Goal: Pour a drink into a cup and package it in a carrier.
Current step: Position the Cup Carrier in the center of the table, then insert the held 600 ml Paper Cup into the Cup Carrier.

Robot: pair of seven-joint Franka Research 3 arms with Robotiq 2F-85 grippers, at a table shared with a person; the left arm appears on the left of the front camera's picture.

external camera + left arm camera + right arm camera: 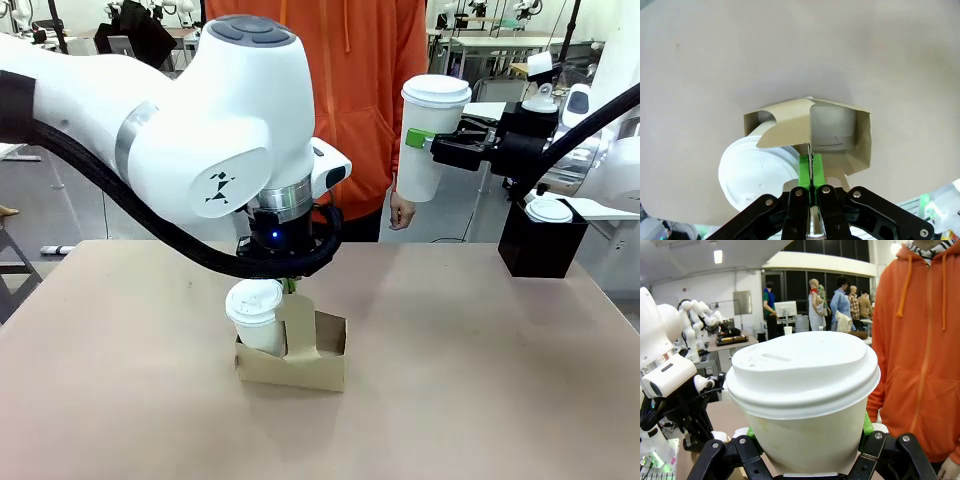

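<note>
At lower centre of the front view you have the carrier (300,362) on the table (480,380), with a lidded cup (254,305) seated in its frame-left side. Left gripper (811,172): green pads pinching the carrier's upright handle (297,320). Upper right: right gripper (424,140) clamped around a second lidded cup (432,100), held in the air. Black box (540,250): right edge of the table.

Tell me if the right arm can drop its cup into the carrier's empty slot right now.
Probably not: the left arm, jaws shut on the carrier's handle, hangs right over the empty slot, leaving the right arm's cup no straight way down.
</note>
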